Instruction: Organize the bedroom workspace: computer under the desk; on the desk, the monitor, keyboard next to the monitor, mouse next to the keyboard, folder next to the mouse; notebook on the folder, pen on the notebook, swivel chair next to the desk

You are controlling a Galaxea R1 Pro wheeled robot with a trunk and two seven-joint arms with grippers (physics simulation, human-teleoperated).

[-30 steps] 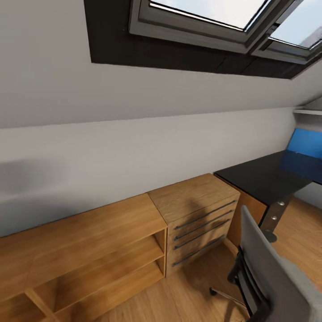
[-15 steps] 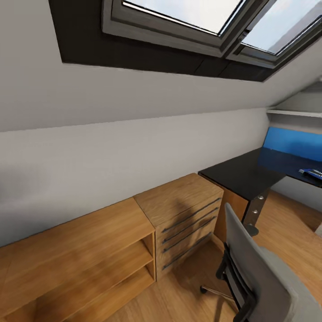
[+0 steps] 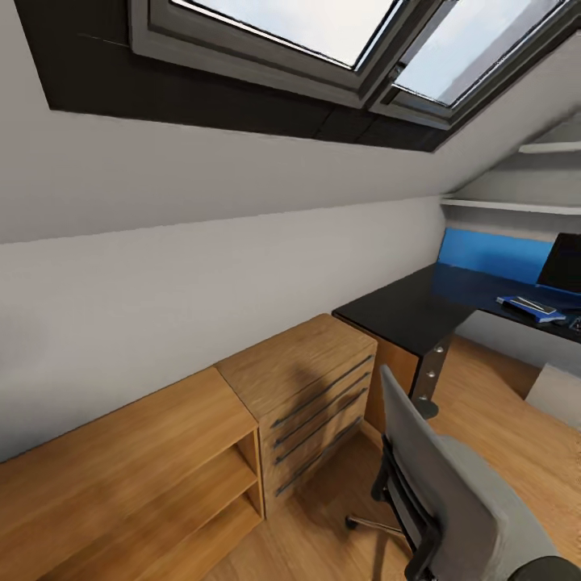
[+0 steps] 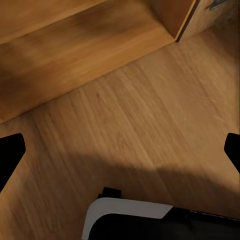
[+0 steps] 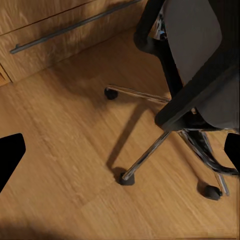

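Note:
The black-topped desk (image 3: 407, 311) with its blue back panel stands at the right in the head view. The monitor (image 3: 563, 265) shows at the frame's right edge. On the desk lies the blue folder (image 3: 545, 316) with the grey notebook (image 3: 530, 304) on it. The grey swivel chair (image 3: 452, 500) stands near me at lower right, its chrome base (image 5: 150, 150) below my open right gripper (image 5: 120, 152). A light-grey box, the computer (image 3: 557, 387), sits on the floor. My left gripper (image 4: 120, 152) is open over bare floor. The keyboard's edge just shows at the frame's right edge, the pen lies on the notebook, and the mouse is out of view.
A light-wood dresser (image 3: 311, 387) with several drawers stands against the wall beside the desk, and a low open shelf unit (image 3: 137, 476) runs left of it. Skylights are set in the sloped ceiling above. The wood floor (image 3: 484, 403) lies open between chair and desk.
The head camera has swung right, so dresser and chair have slid left in the picture. More of the desk, then the folder and the monitor, have come into view.

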